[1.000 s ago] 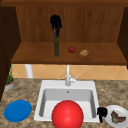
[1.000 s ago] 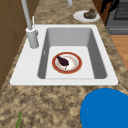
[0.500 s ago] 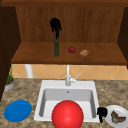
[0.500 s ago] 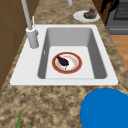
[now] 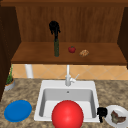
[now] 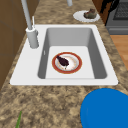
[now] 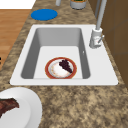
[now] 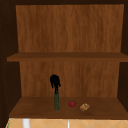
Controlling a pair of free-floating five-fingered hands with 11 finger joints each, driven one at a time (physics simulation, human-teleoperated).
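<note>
My left hand (image 5: pixel 54 27) hangs over the lower shelf (image 5: pixel 37 56), fingers pointing down and pinched round the top of a slim green bottle (image 5: pixel 56 48) that stands upright. The same hand (image 8: pixel 55 81) and bottle (image 8: pixel 56 101) show in the upper view. My right hand (image 5: pixel 101 112) hovers at the sink's front right corner, fingers relaxed and hanging, next to a white plate (image 5: pixel 110 120) with brown food. In the left side view this hand (image 6: pixel 110 5) is just beyond that plate (image 6: pixel 79 17). A red-rimmed plate (image 6: pixel 78 65) with a dark morsel lies in the sink (image 6: pixel 30 75).
A red fruit (image 5: pixel 72 49) and a brown lump (image 5: pixel 84 52) sit on the shelf right of the bottle. A blue plate (image 5: pixel 18 110) lies on the counter left of the sink, with a potted plant (image 5: pixel 9 81) behind it. The faucet (image 5: pixel 67 78) stands at the back. A red round shape (image 5: pixel 67 115) covers the sink's front.
</note>
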